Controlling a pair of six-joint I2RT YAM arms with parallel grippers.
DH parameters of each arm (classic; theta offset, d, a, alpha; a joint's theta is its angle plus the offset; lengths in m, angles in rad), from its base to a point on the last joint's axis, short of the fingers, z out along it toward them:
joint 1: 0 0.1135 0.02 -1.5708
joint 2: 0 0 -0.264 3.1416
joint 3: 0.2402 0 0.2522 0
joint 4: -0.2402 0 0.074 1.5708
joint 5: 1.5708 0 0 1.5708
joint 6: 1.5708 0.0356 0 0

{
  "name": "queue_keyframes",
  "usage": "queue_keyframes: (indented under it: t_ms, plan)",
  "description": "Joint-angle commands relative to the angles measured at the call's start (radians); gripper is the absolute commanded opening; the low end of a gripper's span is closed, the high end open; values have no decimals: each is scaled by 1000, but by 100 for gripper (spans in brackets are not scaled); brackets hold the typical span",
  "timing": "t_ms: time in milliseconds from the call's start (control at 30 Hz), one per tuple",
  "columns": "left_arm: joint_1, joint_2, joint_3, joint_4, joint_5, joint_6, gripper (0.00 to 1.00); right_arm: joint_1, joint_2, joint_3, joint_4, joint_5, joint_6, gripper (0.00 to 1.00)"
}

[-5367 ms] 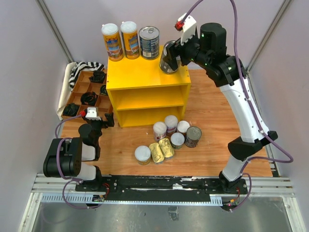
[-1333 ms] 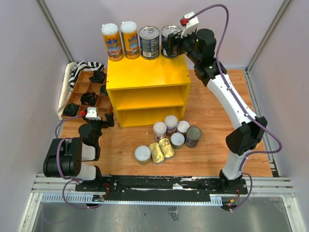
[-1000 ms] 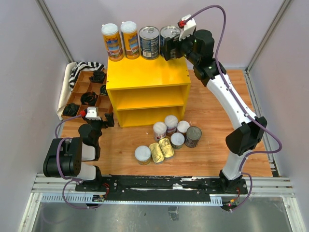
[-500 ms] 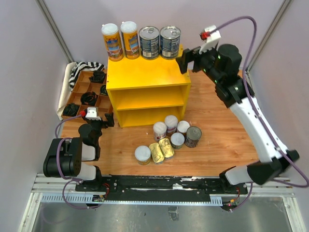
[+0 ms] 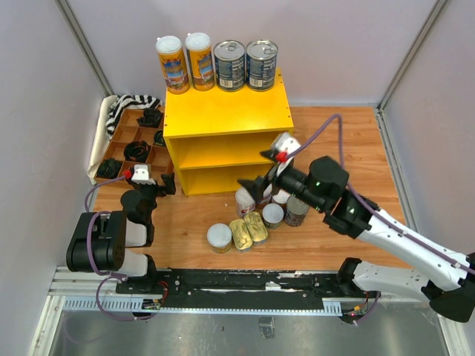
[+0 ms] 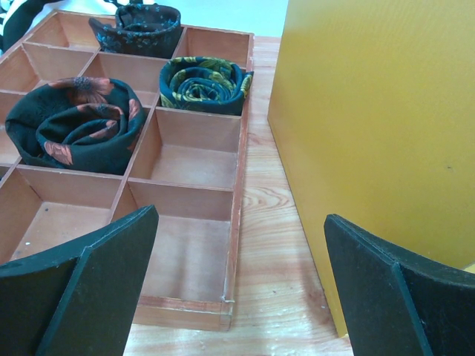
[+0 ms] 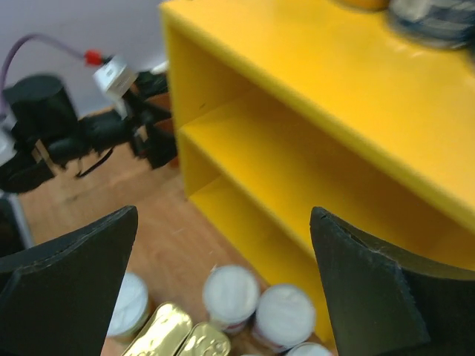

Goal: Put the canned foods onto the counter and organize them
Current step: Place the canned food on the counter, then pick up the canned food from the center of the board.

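Your right arm is raised and stretched out, its forearm coming in from the right of the counter [image 5: 223, 111]. That puts the right gripper [image 5: 252, 189] high in front of the counter, at about the height of its top, above the loose cans. Its fingers are spread wide and hold nothing. Your left arm is folded up to the left of the counter. The left gripper [image 5: 152, 187] sits low by the counter's front left corner, its fingers just as wide apart and empty, facing a divided wooden tray [image 6: 239, 222].

Four cans stand in a row along the back edge of the counter's top: two tall white-lidded cylinders [image 5: 169, 63] and two silver-topped cans [image 5: 229, 64].

On the table in front of the counter you have two flat gold-topped tins [image 5: 240, 233] side by side and one more silver-topped can [image 5: 297, 210]. There are also four short white-lidded cans [image 5: 219, 237] that I can count. The gripper covers part of that cluster, so there may be a fifth.
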Motion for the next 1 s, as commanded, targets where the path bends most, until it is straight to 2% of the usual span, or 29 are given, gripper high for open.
queue_keyframes:
  t_ms: [0, 167, 500, 800, 967]
  plan:
    - [-5, 8, 11, 16, 6, 12, 100, 133, -10, -145, 87, -5, -16, 98]
    - [-4, 7, 11, 16, 6, 13, 100, 165, 75, -234, 102, -34, 85, 99]
    - [-5, 8, 11, 16, 6, 13, 100, 196, 123, -360, 68, 253, 397, 99]
    - [-4, 7, 10, 16, 6, 13, 100, 210, 221, -377, 40, 347, 545, 99]
    - [-5, 8, 11, 16, 6, 13, 100, 210, 260, -396, 62, 351, 561, 98]
